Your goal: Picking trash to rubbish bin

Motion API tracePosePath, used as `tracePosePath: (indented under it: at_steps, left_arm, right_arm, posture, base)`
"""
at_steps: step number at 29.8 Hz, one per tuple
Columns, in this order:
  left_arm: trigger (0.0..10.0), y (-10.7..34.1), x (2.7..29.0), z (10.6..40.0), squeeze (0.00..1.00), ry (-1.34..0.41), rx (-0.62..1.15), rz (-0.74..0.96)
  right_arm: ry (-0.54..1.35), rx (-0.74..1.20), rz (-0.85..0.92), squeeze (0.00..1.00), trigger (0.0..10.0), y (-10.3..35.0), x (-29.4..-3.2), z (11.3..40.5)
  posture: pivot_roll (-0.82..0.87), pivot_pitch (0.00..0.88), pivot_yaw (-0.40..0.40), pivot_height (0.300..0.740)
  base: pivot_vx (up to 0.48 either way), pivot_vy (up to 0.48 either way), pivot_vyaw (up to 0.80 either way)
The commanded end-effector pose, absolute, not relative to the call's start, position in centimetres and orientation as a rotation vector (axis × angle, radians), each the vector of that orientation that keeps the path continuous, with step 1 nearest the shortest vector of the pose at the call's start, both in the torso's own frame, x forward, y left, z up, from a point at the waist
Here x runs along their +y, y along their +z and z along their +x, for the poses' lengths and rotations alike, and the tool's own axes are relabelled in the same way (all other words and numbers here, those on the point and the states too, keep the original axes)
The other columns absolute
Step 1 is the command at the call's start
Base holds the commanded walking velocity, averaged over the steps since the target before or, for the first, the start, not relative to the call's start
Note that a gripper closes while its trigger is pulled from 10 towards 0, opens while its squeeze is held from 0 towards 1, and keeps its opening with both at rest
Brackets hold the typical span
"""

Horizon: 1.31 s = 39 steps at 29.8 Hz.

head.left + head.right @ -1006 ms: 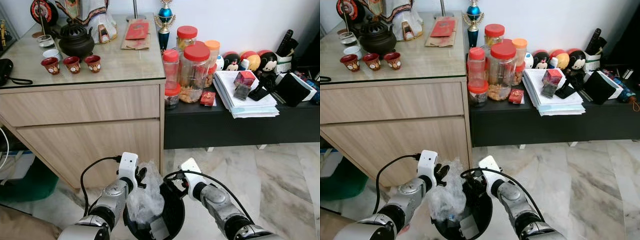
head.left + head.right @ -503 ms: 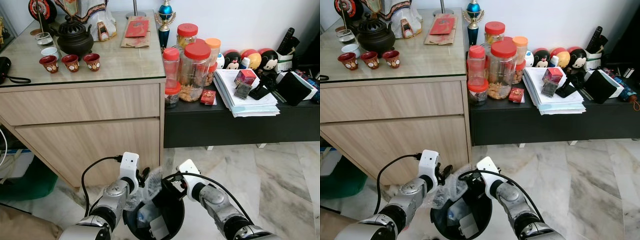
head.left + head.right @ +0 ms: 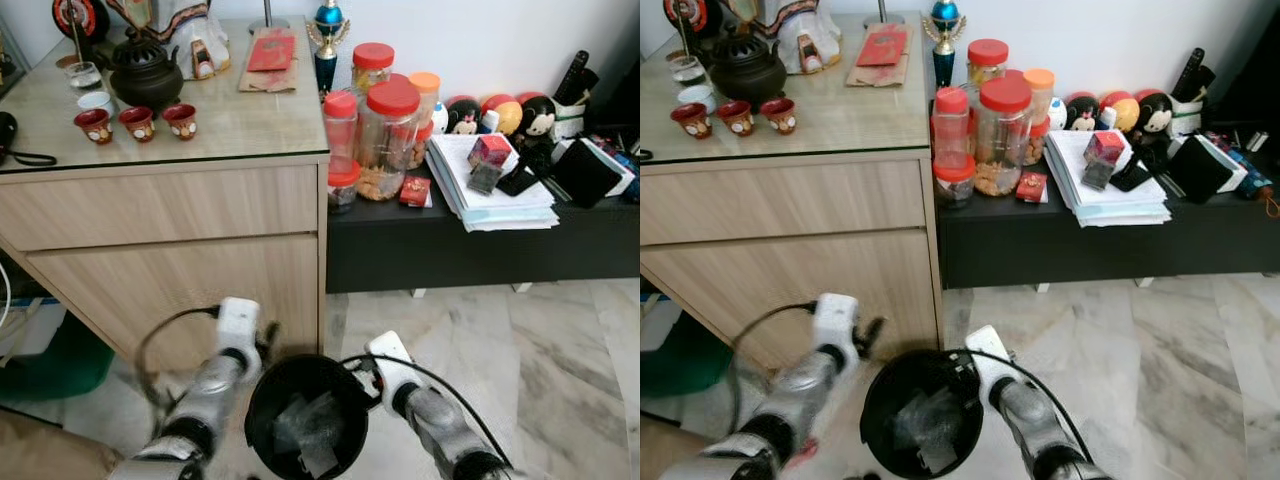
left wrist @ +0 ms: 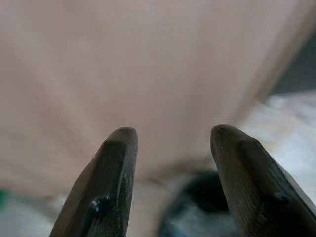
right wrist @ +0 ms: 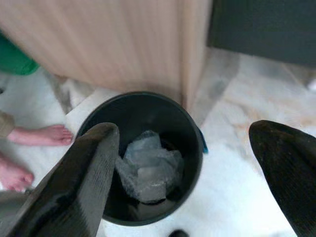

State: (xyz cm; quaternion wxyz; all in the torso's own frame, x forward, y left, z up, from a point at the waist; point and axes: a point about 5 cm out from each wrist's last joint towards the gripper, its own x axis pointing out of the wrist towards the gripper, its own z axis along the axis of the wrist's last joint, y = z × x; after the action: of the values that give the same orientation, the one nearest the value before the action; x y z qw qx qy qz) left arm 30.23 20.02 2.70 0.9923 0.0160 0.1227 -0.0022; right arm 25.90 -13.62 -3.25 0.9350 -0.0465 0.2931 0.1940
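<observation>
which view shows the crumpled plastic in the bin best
The right wrist view: it looks straight down into the black bin at the crumpled plastic. Both eye views show it smaller and dimmer inside the bin. The left wrist view shows a blurred dark edge.

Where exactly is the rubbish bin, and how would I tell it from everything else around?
Find the light wooden cabinet with drawers; on the marble floor at its front corner stands the rubbish bin, between the left gripper and right gripper. It is a round black bucket, with crumpled clear plastic inside it.
</observation>
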Motion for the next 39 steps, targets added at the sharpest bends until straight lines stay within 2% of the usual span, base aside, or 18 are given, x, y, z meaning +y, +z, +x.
tracePosePath:
  at_steps: [1, 5, 7, 11, 21, 39]
  left_arm:
    - [10.0, 1.4, 22.5, 28.1, 0.00, 0.104, 0.264, 0.035]
    - [10.0, -0.8, 26.1, 23.9, 0.00, 0.256, 0.341, 0.055]
    - [10.0, -1.8, 26.7, 22.3, 0.00, 0.285, 0.386, 0.066]
    - [10.0, -3.8, 26.6, 20.0, 0.00, 0.315, 0.497, 0.070]
    - [10.0, -8.1, 23.8, 15.3, 0.00, 0.327, 0.814, -0.020]
    - [10.0, -8.6, 23.3, 15.1, 0.00, 0.307, 0.875, -0.024]
  right_arm:
    - [0.332, 0.632, -0.041, 0.00, 10.0, -3.9, -14.2, 25.2]
    - [0.237, 0.699, 0.000, 0.00, 10.0, -5.0, -15.5, 23.8]
    - [0.201, 0.726, 0.011, 0.00, 10.0, -5.5, -16.0, 23.1]
    - [0.135, 0.764, 0.034, 0.00, 10.0, -6.1, -16.8, 22.2]
    - [-0.006, 0.823, 0.076, 0.00, 10.0, -7.0, -18.1, 20.7]
    - [-0.023, 0.867, 0.072, 0.00, 10.0, -7.6, -17.9, 19.8]
  posture:
    - [0.03, 0.113, 0.011, 0.740]
    - [0.04, 0.110, 0.010, 0.740]
    - [0.04, 0.104, 0.009, 0.740]
    - [0.04, 0.094, 0.006, 0.740]
    - [0.02, 0.054, 0.002, 0.740]
    - [0.02, 0.037, -0.004, 0.740]
  base:
    - [0.000, 0.000, 0.00]
    - [0.000, 0.000, 0.00]
    - [0.000, 0.000, 0.00]
    - [0.000, 0.000, 0.00]
    - [0.000, 0.000, 0.00]
    - [0.000, 0.000, 0.00]
